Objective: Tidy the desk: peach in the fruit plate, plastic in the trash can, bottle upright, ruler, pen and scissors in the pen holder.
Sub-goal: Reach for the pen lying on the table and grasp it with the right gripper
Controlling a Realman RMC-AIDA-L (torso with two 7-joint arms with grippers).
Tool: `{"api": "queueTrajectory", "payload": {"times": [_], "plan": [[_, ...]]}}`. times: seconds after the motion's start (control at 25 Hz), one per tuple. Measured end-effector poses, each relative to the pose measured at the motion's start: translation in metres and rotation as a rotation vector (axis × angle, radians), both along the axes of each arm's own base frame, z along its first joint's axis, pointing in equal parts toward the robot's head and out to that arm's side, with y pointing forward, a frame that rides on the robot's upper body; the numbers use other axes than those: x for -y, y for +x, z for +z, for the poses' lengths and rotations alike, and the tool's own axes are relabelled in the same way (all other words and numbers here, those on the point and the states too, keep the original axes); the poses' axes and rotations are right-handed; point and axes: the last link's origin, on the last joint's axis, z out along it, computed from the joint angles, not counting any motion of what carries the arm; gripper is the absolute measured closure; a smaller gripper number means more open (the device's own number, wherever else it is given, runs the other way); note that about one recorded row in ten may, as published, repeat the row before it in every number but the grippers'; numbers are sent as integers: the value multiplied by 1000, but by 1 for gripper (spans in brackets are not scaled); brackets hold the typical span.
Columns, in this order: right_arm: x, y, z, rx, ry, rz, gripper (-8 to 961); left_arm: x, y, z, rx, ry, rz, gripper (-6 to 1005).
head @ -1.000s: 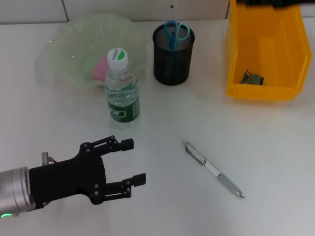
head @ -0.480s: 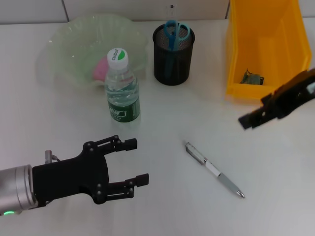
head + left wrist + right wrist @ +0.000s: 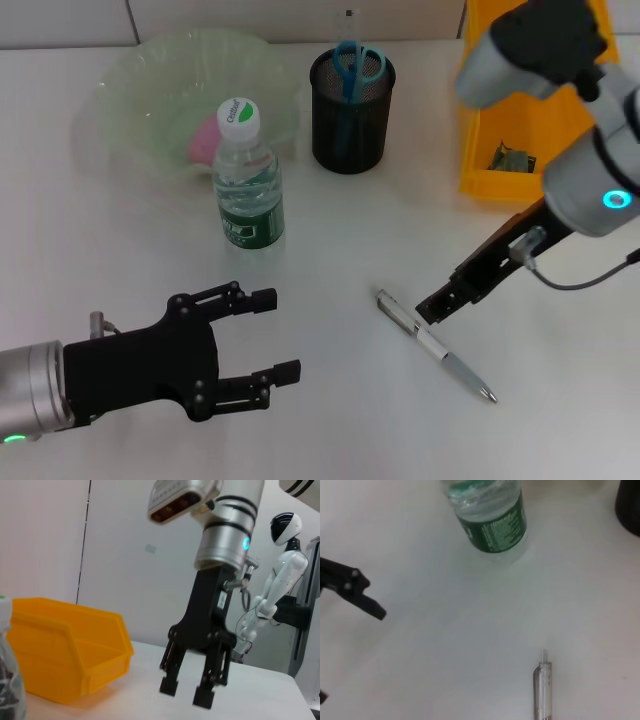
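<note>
- Right pincer (image 3: 437, 306) hangs just above the pen (image 3: 435, 345), fingers parted widely; your left pincer (image 3: 275, 335) hovers spread wide over the near worktop.
- Your worktop (image 3: 330, 250) is plain white; a white humanoid robot (image 3: 272, 587) stands by the far wall.
- Pen lies flat, silver and white, in front of the upright bottle (image 3: 247, 178) and the yellow bin (image 3: 540, 100).

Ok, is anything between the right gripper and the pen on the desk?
Nothing visible. The right gripper, fingers open, hangs just over the pen, which lies alone on bare desk. The bottle stands well off, and the left gripper waits open, apart.
</note>
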Motion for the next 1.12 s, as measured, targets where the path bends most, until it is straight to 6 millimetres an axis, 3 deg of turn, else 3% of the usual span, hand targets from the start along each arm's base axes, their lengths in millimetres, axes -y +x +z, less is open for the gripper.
{"api": "queueTrajectory", "payload": {"times": [0.24, 1.12], "plan": [[-9, 4, -25, 49, -3, 23, 216, -1, 1, 1, -1, -1, -3, 204], [-7, 4, -58, 101, -15, 83, 277, -2, 2, 1, 0, -2, -7, 204]]}}
